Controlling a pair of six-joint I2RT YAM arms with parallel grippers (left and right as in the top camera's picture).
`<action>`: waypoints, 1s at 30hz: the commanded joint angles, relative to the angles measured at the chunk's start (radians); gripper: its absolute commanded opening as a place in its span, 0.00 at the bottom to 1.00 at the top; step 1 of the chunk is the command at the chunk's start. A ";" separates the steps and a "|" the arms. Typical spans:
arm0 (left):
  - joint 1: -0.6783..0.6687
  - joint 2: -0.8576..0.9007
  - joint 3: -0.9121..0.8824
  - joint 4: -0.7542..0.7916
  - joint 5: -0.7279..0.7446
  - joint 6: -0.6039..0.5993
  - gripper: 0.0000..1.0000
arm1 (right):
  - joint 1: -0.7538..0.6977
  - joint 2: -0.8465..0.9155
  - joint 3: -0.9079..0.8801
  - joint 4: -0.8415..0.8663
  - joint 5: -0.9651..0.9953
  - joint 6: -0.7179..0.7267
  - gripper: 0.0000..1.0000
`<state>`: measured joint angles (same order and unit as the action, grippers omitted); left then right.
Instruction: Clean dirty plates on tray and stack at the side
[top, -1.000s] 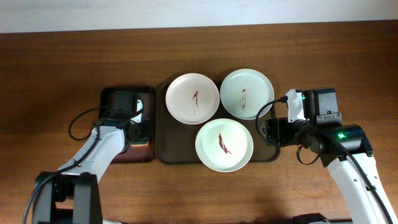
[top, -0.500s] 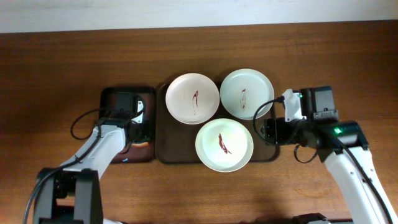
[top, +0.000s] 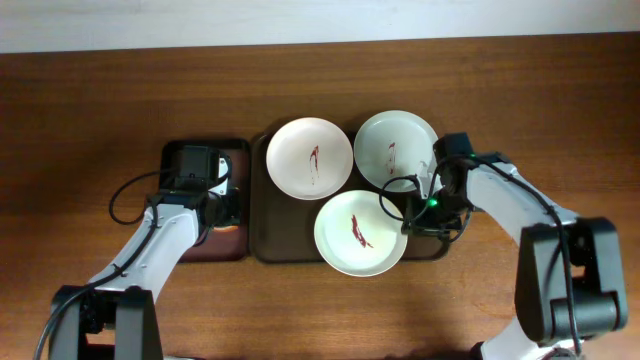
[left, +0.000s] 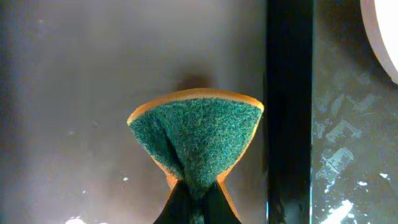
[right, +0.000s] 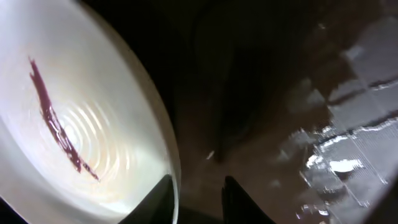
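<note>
Three white plates with dark red smears lie on the dark brown tray (top: 262, 238): back left plate (top: 310, 158), back right plate (top: 396, 150), front plate (top: 360, 232). My right gripper (top: 408, 214) is low at the front plate's right rim. In the right wrist view its jaws (right: 198, 180) straddle that rim, one finger over the plate (right: 74, 112), the other outside with a gap left. My left gripper (left: 198, 190) is shut on a green and orange sponge (left: 196, 130), pinched into a fan above the small tray (left: 74, 93).
The narrow reddish-brown tray (top: 180, 155) with its black rim (left: 289, 93) sits just left of the large tray. Bare wooden table (top: 520, 100) spreads to the right, left and back. The plates nearly touch one another.
My left gripper has shut on the sponge. My right arm has swung in and down to the front plate's right rim, and its jaws have narrowed around that rim.
</note>
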<state>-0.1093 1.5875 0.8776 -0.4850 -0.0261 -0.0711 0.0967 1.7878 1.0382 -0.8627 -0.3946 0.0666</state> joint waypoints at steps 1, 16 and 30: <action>-0.002 -0.019 0.021 0.002 0.011 -0.007 0.00 | -0.005 0.006 0.011 0.005 -0.047 -0.006 0.27; -0.002 -0.154 0.021 0.083 0.007 -0.006 0.00 | 0.070 0.006 0.003 0.071 -0.016 0.108 0.04; -0.002 -0.411 0.021 0.291 0.004 -0.006 0.00 | 0.070 0.006 0.003 0.075 -0.016 0.108 0.04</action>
<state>-0.1093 1.2167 0.8791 -0.2134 -0.0265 -0.0715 0.1600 1.7901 1.0378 -0.7910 -0.4191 0.1638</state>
